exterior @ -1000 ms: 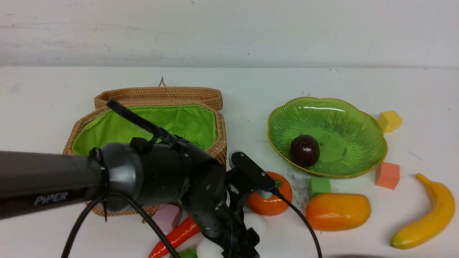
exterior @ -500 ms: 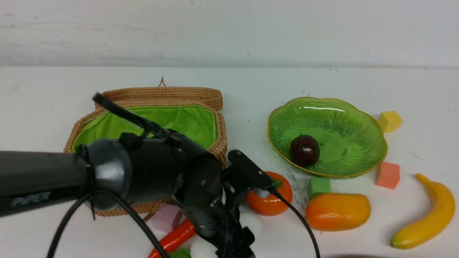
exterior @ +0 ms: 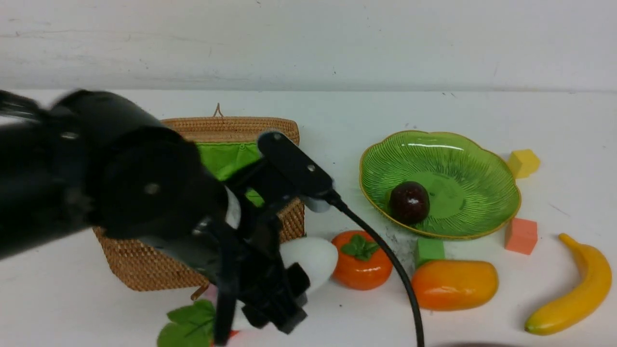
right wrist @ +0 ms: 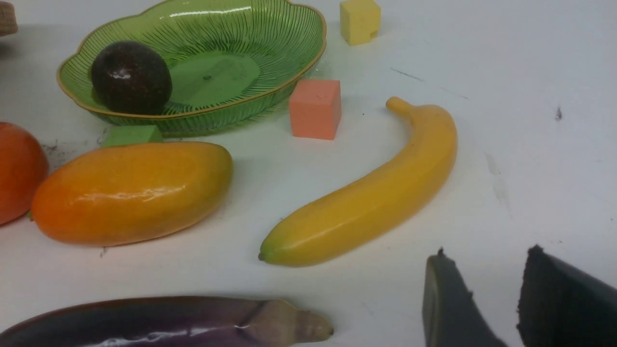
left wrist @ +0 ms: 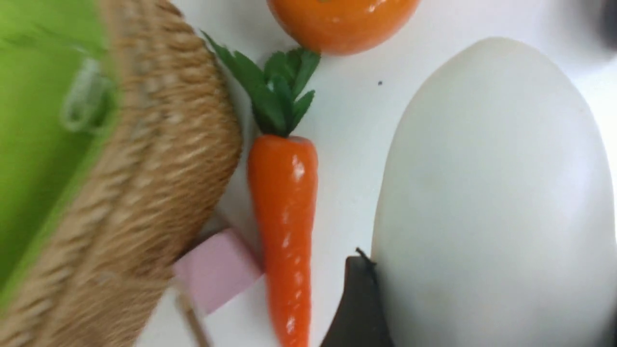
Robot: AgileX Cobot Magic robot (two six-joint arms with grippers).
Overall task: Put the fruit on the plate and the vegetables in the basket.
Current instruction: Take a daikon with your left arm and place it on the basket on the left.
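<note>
The left gripper (exterior: 262, 294) has its fingers clamped on the long white toy radish (left wrist: 491, 193), with the orange toy carrot (left wrist: 284, 207) and tan woven wicker basket (exterior: 144, 265) beside them. The right gripper (right wrist: 487, 255) has its fingers apart and empty, near the yellow toy banana (right wrist: 371, 197).

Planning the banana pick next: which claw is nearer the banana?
Right. The right claw is close by the banana; the left claw is far over by the basket, gripping the radish.

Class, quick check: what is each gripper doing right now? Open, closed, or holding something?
Left gripper: closed on the white radish.
Right gripper: open, holding nothing.
</note>
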